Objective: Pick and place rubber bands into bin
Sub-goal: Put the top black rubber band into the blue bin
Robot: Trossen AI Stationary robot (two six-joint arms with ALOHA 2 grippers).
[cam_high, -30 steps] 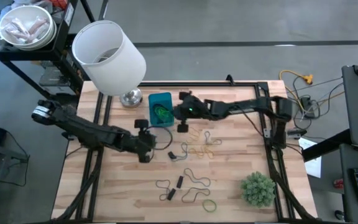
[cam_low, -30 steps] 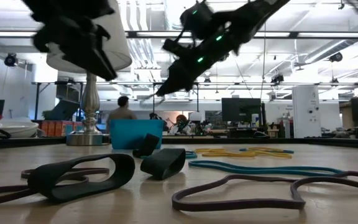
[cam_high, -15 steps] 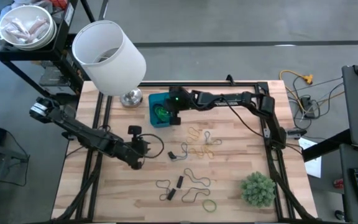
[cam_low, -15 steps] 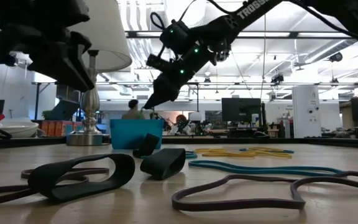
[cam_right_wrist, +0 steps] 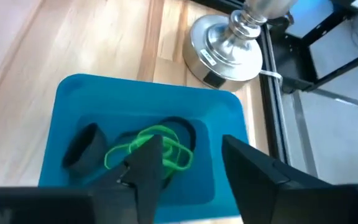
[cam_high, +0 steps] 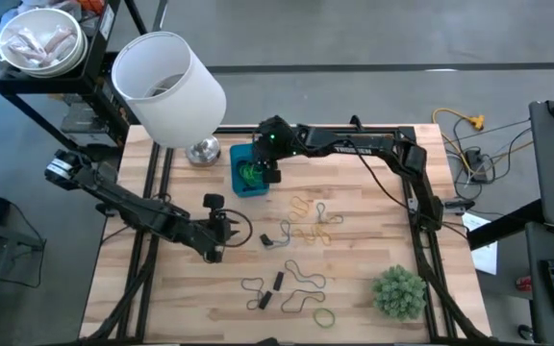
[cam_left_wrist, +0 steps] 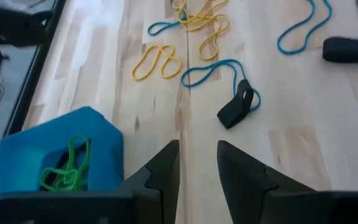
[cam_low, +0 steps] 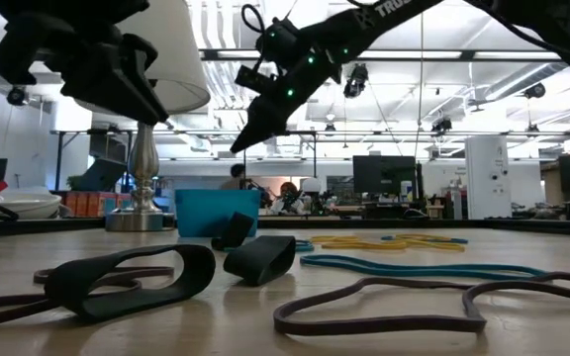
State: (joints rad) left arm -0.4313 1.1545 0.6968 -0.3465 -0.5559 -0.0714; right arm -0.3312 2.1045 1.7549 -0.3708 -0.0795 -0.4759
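You are seeing the right gripper (cam_high: 269, 173) hovering over the bin (cam_high: 247, 169) at upper centre, fingers parted and holding nothing. Green rubber bands (cam_right_wrist: 157, 149) are lying inside. The left gripper (cam_high: 215, 248), slightly open and empty, is waiting at centre left.

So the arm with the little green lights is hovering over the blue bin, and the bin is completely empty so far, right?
Not quite. The right gripper does hover over the blue bin, fingers apart and holding nothing, but the bin is not empty. The right wrist view shows a green rubber band and a dark band lying inside it.
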